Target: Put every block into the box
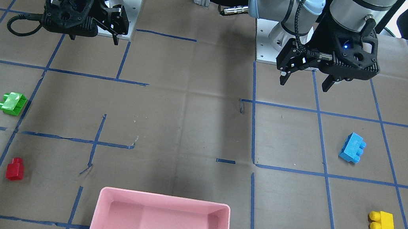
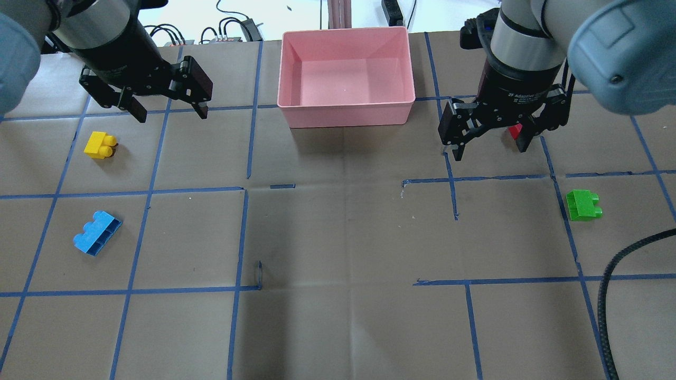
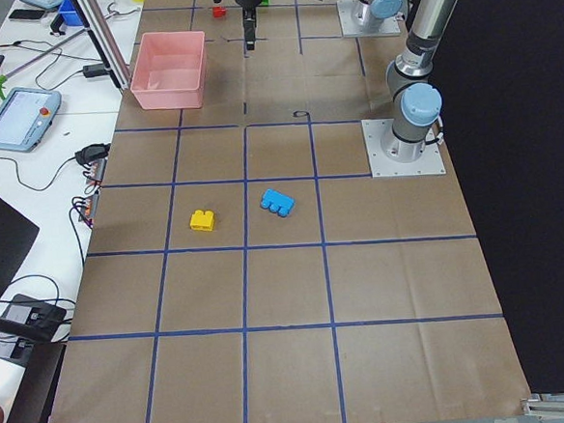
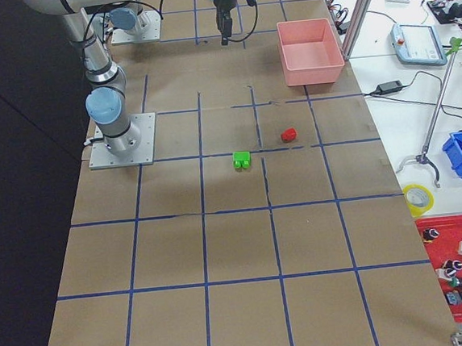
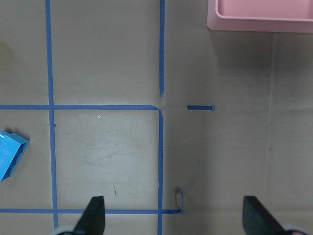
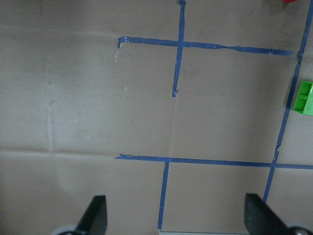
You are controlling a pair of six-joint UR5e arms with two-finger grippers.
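Observation:
The pink box (image 2: 346, 113) stands at the table's far middle edge and holds nothing; it also shows in the front view (image 1: 164, 197). On my left side lie the yellow block (image 2: 99, 144) and the blue block (image 2: 97, 233). On my right side lie the green block (image 2: 583, 205) and the red block (image 2: 515, 131), which my right gripper partly hides. My left gripper (image 2: 169, 111) is open and empty, hovering high above the table, well short of the yellow block. My right gripper (image 2: 491, 148) is open and empty, above the table in front of the red block. The blue block's end shows in the left wrist view (image 5: 11, 154).
The brown paper table top carries a grid of blue tape lines. A black cable (image 2: 623, 295) hangs at the near right. The arm bases (image 1: 278, 41) stand at the robot's edge. Benches with a tablet (image 3: 19, 119) and tools flank the box side.

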